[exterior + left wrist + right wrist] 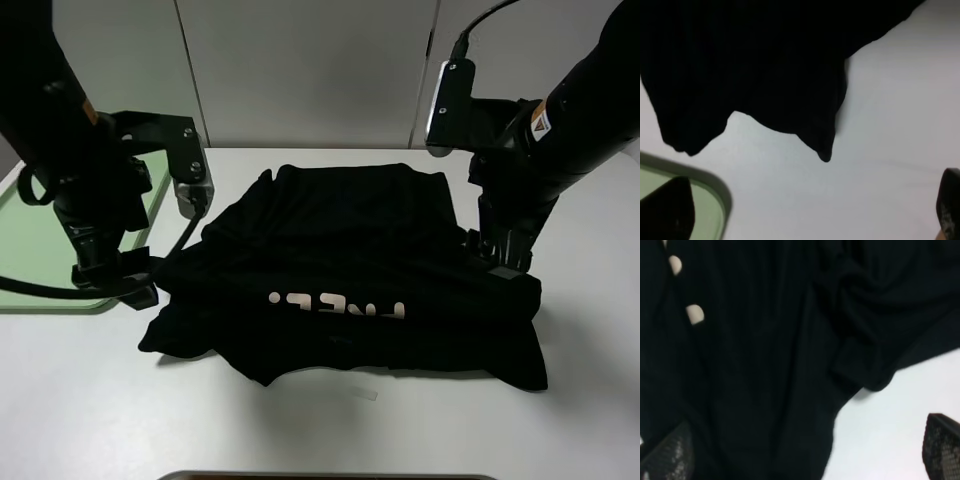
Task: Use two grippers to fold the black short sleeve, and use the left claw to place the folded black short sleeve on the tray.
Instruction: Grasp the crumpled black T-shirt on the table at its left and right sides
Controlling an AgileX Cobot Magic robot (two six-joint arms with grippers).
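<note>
The black short sleeve point(350, 260) lies partly folded and rumpled in the middle of the white table, with whitish lettering point(335, 303) facing up near its front. My left gripper point(118, 280) hangs open at the shirt's left edge, over the tray's near right corner. In the left wrist view the open gripper point(810, 207) holds nothing, and the shirt's hem point(765, 75) lies beyond it. My right gripper point(503, 262) is open over the shirt's right edge. In the right wrist view the gripper point(805, 452) stands wide apart above the cloth point(765, 365). The pale green tray point(25, 240) sits at the far left.
The tray's rounded corner point(715, 200) shows under one left finger point(670, 212). White table point(320, 430) extends in front of the shirt and to the right. A pale wall stands behind the table. A dark edge shows at the bottom of the exterior view.
</note>
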